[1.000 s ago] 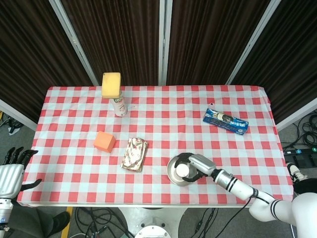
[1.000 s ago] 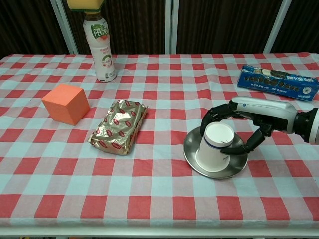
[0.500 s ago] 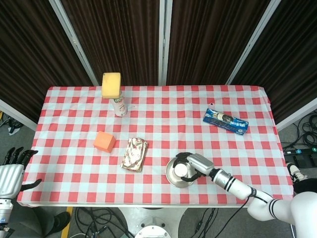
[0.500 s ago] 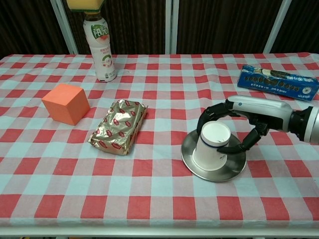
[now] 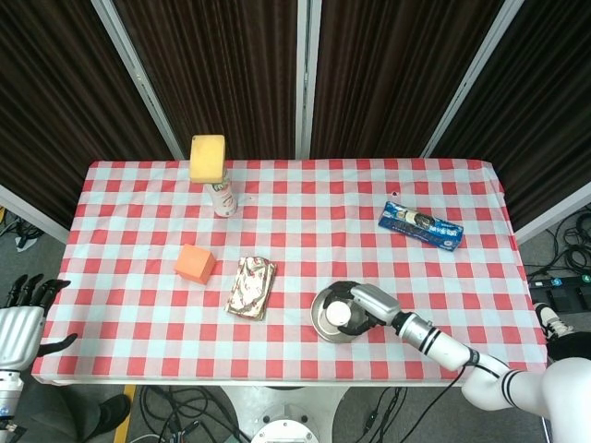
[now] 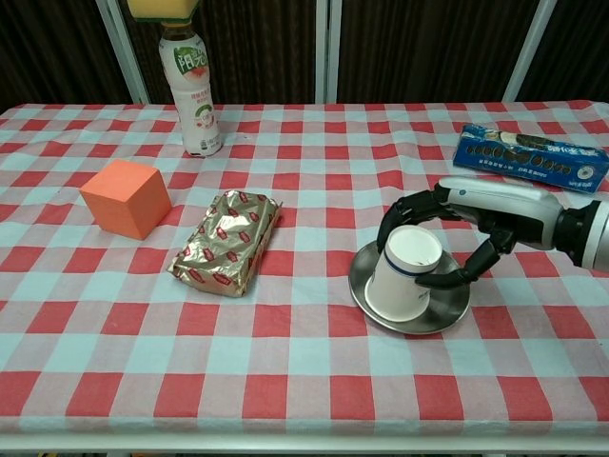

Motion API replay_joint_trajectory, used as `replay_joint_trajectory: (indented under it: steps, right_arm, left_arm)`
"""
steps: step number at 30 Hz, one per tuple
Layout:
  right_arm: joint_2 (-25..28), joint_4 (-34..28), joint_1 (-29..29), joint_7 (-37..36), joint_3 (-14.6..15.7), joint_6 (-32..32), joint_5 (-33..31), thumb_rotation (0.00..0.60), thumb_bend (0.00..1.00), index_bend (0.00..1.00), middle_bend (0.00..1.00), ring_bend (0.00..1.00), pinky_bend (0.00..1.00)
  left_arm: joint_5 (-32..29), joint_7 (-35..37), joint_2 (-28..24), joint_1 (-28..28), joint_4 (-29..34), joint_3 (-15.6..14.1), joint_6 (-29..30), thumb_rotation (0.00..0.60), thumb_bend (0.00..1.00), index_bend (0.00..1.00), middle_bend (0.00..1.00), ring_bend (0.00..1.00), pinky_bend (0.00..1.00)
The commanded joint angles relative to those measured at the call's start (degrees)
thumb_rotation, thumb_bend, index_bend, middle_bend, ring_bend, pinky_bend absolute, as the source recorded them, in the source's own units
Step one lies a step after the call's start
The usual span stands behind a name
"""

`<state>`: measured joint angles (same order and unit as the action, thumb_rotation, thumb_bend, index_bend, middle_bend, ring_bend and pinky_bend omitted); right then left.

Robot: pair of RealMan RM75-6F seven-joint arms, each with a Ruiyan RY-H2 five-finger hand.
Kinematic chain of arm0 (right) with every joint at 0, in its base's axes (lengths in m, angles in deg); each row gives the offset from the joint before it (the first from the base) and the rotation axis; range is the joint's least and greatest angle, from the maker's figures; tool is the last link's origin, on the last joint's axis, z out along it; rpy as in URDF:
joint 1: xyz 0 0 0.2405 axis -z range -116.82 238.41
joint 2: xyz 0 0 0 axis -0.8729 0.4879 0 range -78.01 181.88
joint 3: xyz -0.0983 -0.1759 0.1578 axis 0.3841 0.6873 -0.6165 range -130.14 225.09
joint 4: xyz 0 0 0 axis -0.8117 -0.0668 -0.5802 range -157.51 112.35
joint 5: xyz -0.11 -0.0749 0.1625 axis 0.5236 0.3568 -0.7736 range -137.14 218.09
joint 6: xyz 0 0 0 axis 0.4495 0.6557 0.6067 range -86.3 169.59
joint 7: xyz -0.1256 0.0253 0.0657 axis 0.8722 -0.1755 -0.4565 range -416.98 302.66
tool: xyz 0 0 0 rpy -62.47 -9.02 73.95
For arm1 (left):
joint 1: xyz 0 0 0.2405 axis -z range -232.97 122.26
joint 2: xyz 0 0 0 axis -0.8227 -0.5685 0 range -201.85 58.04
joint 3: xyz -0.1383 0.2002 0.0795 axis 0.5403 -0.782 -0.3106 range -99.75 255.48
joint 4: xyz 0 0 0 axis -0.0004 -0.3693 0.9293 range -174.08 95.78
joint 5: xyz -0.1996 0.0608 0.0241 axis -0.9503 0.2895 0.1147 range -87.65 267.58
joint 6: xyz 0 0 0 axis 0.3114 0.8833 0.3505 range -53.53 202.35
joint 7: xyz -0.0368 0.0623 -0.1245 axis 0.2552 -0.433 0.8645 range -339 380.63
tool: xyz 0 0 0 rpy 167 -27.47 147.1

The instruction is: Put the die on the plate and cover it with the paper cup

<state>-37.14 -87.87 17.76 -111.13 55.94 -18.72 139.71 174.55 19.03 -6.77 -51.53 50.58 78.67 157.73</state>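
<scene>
A white paper cup (image 6: 404,276) stands upside down and tilted on the round metal plate (image 6: 447,309) near the table's front edge. My right hand (image 6: 476,214) grips the cup, with fingers curled over its top and its right side. In the head view the cup (image 5: 341,315), the plate (image 5: 320,323) and the right hand (image 5: 369,303) sit front right of centre. An orange cube (image 6: 126,197) lies apart at the left. What is under the cup is hidden. My left hand (image 5: 20,323) hangs off the table's left corner, fingers apart, holding nothing.
A gold foil packet (image 6: 228,242) lies just left of the plate. A drink bottle (image 6: 197,95) with a yellow block (image 5: 207,158) on top stands at the back left. A blue cookie pack (image 6: 533,157) lies at the right, behind my right arm.
The cup has tilted a little more under my right hand, and the plate with it has shifted slightly on the cloth. The left hand has not moved.
</scene>
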Motion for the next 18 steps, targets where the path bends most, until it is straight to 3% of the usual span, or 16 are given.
replay_joint_trajectory:
  steps: [1,5,13,16,18]
  right_arm:
    - [1.3,-0.2,0.3,-0.6,-1.6,-1.6,-1.5,0.6,0.32,0.49,0.33,0.14,0.15]
    - [3.0,0.3,0.9,0.2,-4.2,-2.6,-4.4,0.6,0.32,0.49,0.33,0.14,0.15]
    - [1.0,6.4,0.4,5.7,-7.4,4.9,-11.1,0.6,0.32,0.43,0.29,0.13,0.15]
    - [-0.6,8.5,0.1,5.7,-7.6,6.9,-11.7,0.6,0.32,0.37,0.27,0.11,0.14]
    - [-0.7,8.7,-0.2,5.5,-7.4,7.7,-11.4,0.6,0.32,0.26,0.23,0.07,0.12]
  left_arm:
    - [0.1,0.2,0.0,0.0,0.0,0.0,0.1,0.6,0.0,0.18,0.18,0.07,0.0]
    - [0.1,0.3,0.1,0.0,-0.1,0.0,0.1,0.6,0.0,0.18,0.18,0.07,0.0]
    - [0.2,0.2,0.3,0.1,-0.1,0.0,0.1,0.6,0.0,0.18,0.18,0.07,0.0]
    - [0.2,0.2,0.2,0.0,-0.1,0.0,0.1,0.6,0.0,0.18,0.18,0.07,0.0]
    - [0.2,0.2,0.1,-0.1,-0.1,0.0,0.2,0.6,0.0,0.18,0.18,0.07,0.0]
